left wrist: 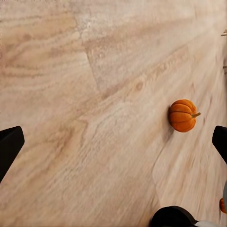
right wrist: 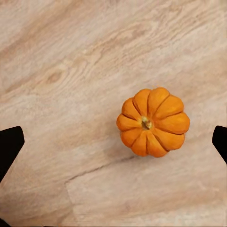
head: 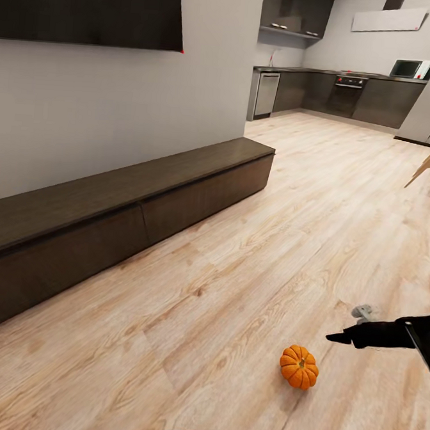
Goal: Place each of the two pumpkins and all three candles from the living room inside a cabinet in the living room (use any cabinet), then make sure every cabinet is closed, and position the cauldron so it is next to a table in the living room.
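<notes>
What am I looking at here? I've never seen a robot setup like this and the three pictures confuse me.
These are simulated views from a wheeled robot with two arms. The head camera looks over a wooden floor with a pumpkin on it, beside a long dark cabinet, all drawers shut. The other two cameras sit near each end effector. The right end effector hangs open above the pumpkin; the left end effector is open too. Nothing is held.
</notes>
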